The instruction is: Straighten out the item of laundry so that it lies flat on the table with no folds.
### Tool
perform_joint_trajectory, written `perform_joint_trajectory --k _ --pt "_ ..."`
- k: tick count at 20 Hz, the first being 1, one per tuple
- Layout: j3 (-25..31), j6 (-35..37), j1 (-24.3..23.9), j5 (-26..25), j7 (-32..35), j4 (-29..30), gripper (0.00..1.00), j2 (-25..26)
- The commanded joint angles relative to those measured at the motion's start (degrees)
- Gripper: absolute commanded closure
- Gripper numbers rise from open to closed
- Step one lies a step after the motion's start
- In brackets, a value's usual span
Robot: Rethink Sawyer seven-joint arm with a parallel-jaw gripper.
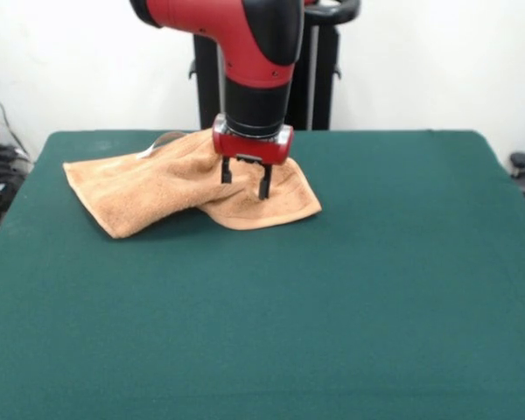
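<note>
Green desk (332,306) fills my view, white wall behind. The towel (149,188) lies rumpled near the desk's far left part, one flap folded over the rest. My gripper (245,182) is down on its right part, jaws parted, tips touching the cloth; I can't tell if any is pinched.

Dark green table (350,289), rumpled orange-tan towel (149,188) lying folded near its far edge
</note>
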Motion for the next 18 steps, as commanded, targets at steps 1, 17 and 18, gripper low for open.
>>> perform_joint_trajectory --k 1,17,18 --pt "7.03 -0.1 2.01 1.67 9.92 3.91 0.0 -2.19" --pt "8.0 3.25 0.41 1.66 8.28 9.59 0.0 -9.04" --pt "7.95 3.07 0.36 1.65 8.37 9.75 0.0 -8.95"
